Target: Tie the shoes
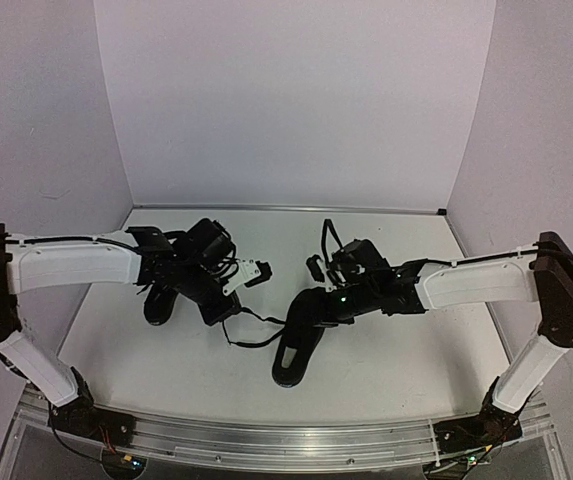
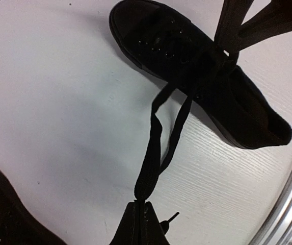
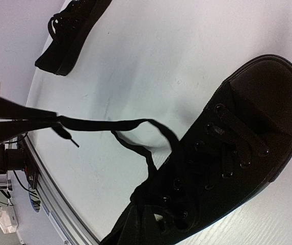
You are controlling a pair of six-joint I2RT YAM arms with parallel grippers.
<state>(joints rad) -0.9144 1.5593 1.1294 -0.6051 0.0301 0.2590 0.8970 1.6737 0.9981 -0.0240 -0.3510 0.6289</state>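
One black shoe (image 1: 299, 342) lies at the table's middle, toe toward the far edge, and fills the right wrist view (image 3: 237, 153). Its long lace (image 2: 153, 153) runs slack to my left gripper (image 2: 139, 202), which is shut on the lace's folded loop just above the table (image 1: 230, 312). My right gripper (image 1: 318, 298) is shut on the laces at the shoe's top eyelets (image 3: 144, 204), and its fingers (image 2: 230, 25) meet in a V over the shoe (image 2: 186, 56). The other shoe (image 1: 161, 300) lies to the left under my left arm, also seen in the right wrist view (image 3: 69, 30).
The white table (image 1: 396, 370) is walled by pale panels at the back and sides. An aluminium rail (image 1: 286, 440) runs along the near edge, close to the shoe's heel (image 2: 288, 204). A loose lace tip (image 2: 170, 218) lies by my left fingers.
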